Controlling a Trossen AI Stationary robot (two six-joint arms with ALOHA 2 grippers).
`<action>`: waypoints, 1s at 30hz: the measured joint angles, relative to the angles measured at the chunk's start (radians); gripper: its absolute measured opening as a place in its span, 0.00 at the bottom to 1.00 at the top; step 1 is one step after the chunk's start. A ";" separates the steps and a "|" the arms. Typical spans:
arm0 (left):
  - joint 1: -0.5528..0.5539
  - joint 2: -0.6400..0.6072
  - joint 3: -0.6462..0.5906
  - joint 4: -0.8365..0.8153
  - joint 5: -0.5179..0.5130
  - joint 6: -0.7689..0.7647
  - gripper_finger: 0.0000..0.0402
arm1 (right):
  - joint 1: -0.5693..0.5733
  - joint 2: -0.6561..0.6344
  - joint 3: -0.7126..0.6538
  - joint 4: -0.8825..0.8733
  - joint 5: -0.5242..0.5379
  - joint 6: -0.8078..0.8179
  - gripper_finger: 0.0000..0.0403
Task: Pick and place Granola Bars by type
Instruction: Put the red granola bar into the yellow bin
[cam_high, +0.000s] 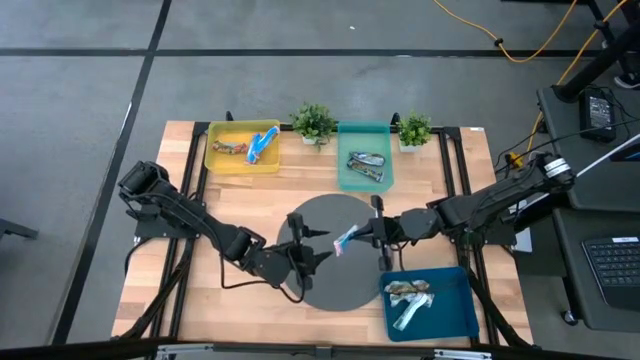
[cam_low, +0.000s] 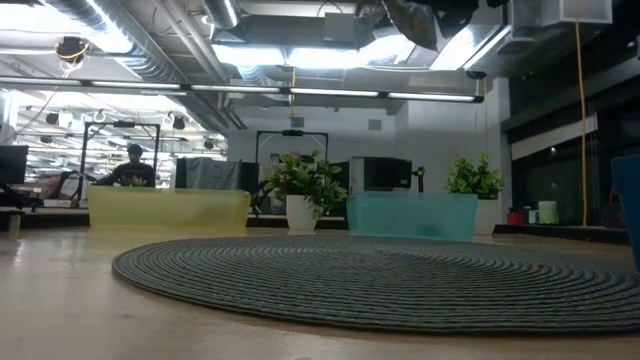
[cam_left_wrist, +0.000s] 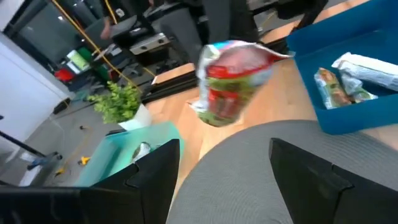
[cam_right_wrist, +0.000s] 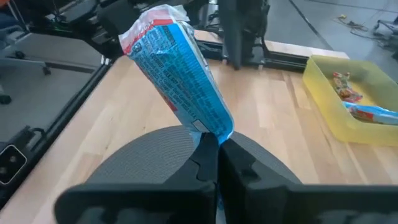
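1. High view: a round grey mat lies mid-table. Three bins: the yellow bin holds two bars, the teal bin two, and the blue bin at the near right corner three. Two potted plants stand along the far edge. The right hand pinches a blue-and-white bar above the mat; the left hand is spread just beside it.
2. Low view: the mat, the yellow and teal bins and both plants show; one person sits far behind.
3. Left wrist view: the left hand's fingers stand apart, with the held bar's end beyond them.
4. Right wrist view: the fingers, pressed together, grip the bar's lower end.
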 joint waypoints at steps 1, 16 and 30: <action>0.000 0.000 0.000 -0.001 -0.003 -0.002 0.60 | 0.000 0.006 0.000 0.006 -0.004 -0.004 0.01; 0.001 0.000 0.000 0.022 0.086 -0.028 0.60 | 0.000 0.045 0.000 0.041 -0.025 -0.009 0.03; 0.000 0.000 0.000 0.034 0.081 0.000 0.60 | -0.062 0.063 0.000 0.067 -0.114 -0.003 0.03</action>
